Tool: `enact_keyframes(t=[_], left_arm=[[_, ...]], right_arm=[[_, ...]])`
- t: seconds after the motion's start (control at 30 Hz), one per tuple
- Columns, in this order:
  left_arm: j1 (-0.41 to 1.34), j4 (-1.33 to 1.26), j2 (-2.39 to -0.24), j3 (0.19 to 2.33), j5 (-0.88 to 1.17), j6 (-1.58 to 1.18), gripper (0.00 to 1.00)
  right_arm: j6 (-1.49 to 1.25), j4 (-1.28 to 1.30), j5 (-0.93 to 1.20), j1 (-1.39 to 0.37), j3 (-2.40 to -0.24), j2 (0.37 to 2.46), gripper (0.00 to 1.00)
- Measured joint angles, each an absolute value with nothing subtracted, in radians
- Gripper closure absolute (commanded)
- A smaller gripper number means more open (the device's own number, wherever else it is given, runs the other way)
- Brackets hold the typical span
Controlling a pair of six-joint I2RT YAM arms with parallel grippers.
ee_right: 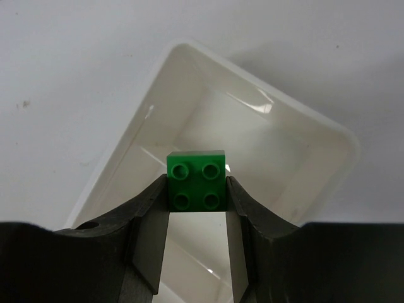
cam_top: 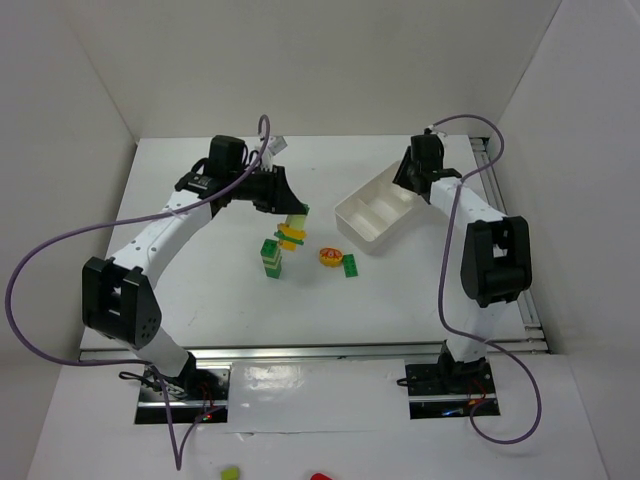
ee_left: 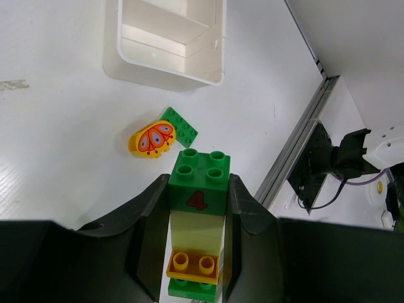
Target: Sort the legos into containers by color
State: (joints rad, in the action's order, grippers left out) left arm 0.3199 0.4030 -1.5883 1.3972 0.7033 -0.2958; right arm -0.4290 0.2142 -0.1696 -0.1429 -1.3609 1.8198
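Left pincer [ee_left: 197,192] clenched on the sides of a stack of legos [ee_left: 197,221]: green brick marked with a red 4 on top, then a pale yellow brick, an orange-yellow plate, a green plate, and orange-yellow at the base. Right pincer [ee_right: 197,196] clenched on a single green brick [ee_right: 197,180], above the white tray [ee_left: 164,68]; exact compartment unclear. On the table [cam_top: 380,300], near the tray: yellow piece [ee_left: 151,140] with red marking, touching a green plate [ee_left: 178,126]. Second stack [cam_top: 271,258], green and yellow, stands apart.
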Motion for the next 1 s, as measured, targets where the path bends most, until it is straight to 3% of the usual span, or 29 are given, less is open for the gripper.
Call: enact_keyframes(t=[0.57,0.8,0.9,1.0], left_arm=[[0.289,0.429,-1.560,1.414,0.621,-0.294,1.00],[0.283,0.445,-1.556,1.418,0.603,-0.295,1.00],[0.283,0.460,-1.555,1.442,0.590,-0.296,1.00],[0.282,0.472,-1.555,1.491,0.581,-0.297,1.00]], right_arm=[[-0.363,0.208,-0.036,-0.290,-1.305,1.762,0.70],[-0.345,0.239,0.011,-0.342,-1.301,1.764,0.45],[-0.339,0.256,0.011,-0.354,-1.302,1.764,0.43],[-0.333,0.283,0.009,-0.367,-1.304,1.764,0.33]])
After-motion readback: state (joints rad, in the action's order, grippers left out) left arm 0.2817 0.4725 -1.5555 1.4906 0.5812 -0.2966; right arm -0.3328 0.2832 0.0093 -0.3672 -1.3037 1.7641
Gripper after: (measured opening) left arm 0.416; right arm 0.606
